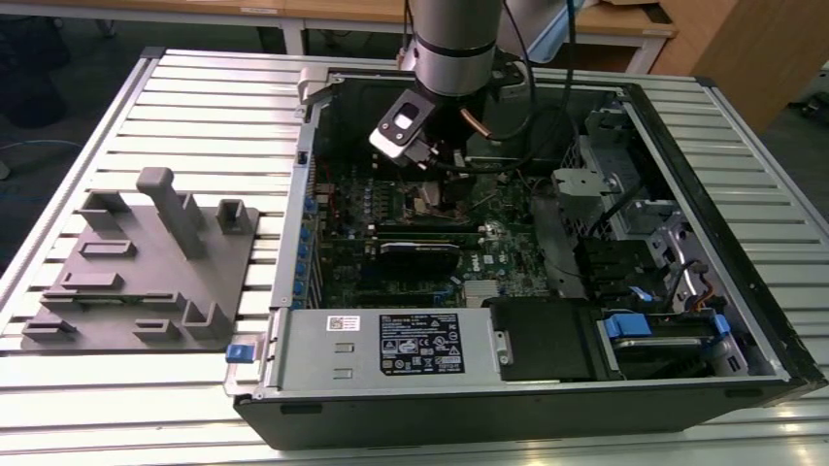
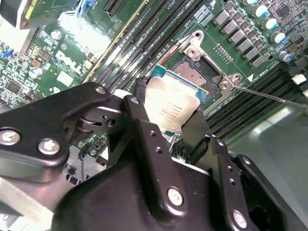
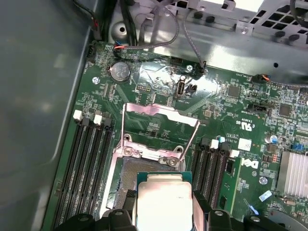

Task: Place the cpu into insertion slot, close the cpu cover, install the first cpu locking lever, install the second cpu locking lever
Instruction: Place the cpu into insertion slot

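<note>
My claw (image 2: 166,115) is closed on the cpu (image 2: 168,103), one finger on each of two opposite edges, so the pale metal top stays bare between them. I hold it over the near side of the insertion slot (image 2: 195,72), whose pin field lies uncovered. I cannot tell whether the chip touches the slot's rim. The cpu cover (image 3: 161,113) stands swung up on its hinge beyond the slot. In the exterior view I hang inside the computer case (image 1: 518,417) on the slatted surface (image 1: 169,107), with a grey fixture (image 1: 143,272) at about nine o'clock from the case. I judge the chip light, thin and stiff, its lid slick and its underside delicate, so the edges are the place to grip, with modest pressure.
</note>
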Motion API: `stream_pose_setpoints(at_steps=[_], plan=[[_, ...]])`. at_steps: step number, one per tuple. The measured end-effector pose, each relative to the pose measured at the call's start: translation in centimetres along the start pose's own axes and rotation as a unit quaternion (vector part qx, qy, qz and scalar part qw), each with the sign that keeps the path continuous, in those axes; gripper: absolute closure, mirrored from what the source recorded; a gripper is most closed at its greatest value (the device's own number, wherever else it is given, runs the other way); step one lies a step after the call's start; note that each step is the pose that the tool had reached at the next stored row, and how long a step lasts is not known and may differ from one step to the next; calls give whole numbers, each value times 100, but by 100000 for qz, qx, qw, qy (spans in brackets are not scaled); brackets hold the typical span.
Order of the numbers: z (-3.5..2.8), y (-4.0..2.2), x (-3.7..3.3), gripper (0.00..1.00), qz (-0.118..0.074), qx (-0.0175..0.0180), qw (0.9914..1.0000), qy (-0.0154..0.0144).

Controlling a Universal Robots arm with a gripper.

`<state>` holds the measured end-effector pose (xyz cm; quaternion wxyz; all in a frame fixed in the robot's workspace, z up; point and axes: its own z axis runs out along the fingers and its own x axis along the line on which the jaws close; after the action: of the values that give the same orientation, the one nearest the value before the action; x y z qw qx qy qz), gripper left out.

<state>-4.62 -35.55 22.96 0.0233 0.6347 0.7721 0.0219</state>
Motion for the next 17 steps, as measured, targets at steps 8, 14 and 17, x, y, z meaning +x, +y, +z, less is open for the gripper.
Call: stream_pose_setpoints(at_steps=[8, 14, 17], plan=[[13, -1, 0, 46, 9723, 86, 99524, -623], [15, -1, 0, 46, 11946, 102, 99281, -760], [23, -3, 1, 46, 12009, 91, 99273, -748]])
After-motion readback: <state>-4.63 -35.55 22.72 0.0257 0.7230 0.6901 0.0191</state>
